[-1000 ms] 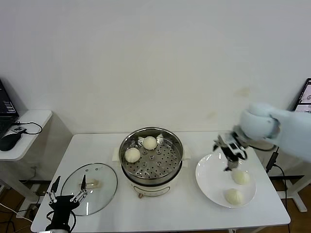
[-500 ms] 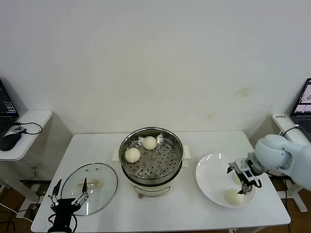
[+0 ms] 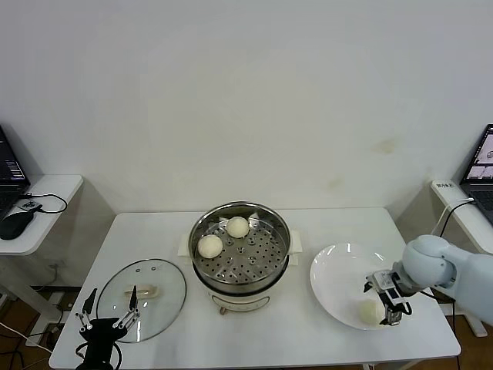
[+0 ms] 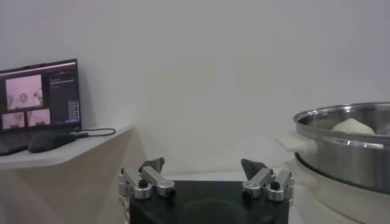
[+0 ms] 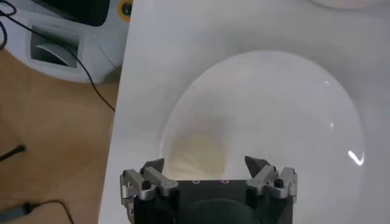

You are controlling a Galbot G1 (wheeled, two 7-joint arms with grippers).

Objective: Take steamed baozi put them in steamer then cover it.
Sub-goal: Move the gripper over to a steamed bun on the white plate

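the right end effector (image 3: 391, 302) hangs low over the white plate (image 3: 335, 281) at 3 o'clock of the steamer (image 3: 240, 245), fingers spread wide around one baozi (image 5: 198, 156), not clenched. a second plate baozi is hidden. two baozi (image 3: 223, 237) sit in the steamer. the cover (image 3: 142, 298) lies on the desk (image 3: 277, 339) at 8 o'clock, the left end effector (image 3: 105, 324) released beside it.
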